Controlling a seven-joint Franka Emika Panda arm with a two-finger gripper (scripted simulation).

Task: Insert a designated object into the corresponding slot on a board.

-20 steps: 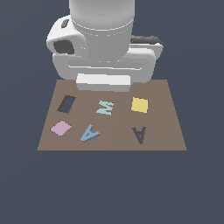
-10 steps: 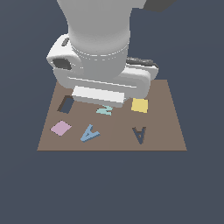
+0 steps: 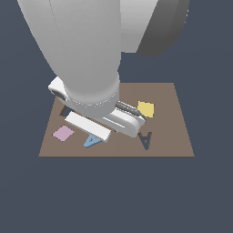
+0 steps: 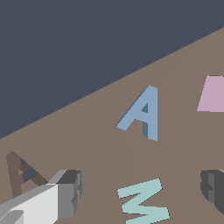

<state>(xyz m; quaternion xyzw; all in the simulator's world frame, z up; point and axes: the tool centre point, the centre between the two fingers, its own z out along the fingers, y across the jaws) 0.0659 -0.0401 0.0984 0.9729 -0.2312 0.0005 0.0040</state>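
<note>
The light blue letter A, the designated object (image 4: 142, 111), lies flat on the brown board (image 4: 87, 144). In the exterior view only its lower part (image 3: 92, 142) peeks out from under my hand. The dark A-shaped slot (image 3: 145, 140) is cut into the board toward the exterior view's right, and the wrist view catches it too (image 4: 15, 173). My gripper (image 4: 142, 192) hovers above the board, open, its two grey fingers (image 4: 70, 192) wide apart and holding nothing. The blue A lies just beyond the fingertips, untouched.
A pale teal M (image 4: 142, 202) lies on the board under the gap between my fingers. A pink tile (image 3: 63, 133) sits toward the exterior view's left of the blue A, a yellow tile (image 3: 146, 109) farther back. My arm hides much of the board (image 3: 177, 141).
My arm has swung down and forward over the board, and the hand now covers the teal M and reaches the blue A. The pieces have not moved.
</note>
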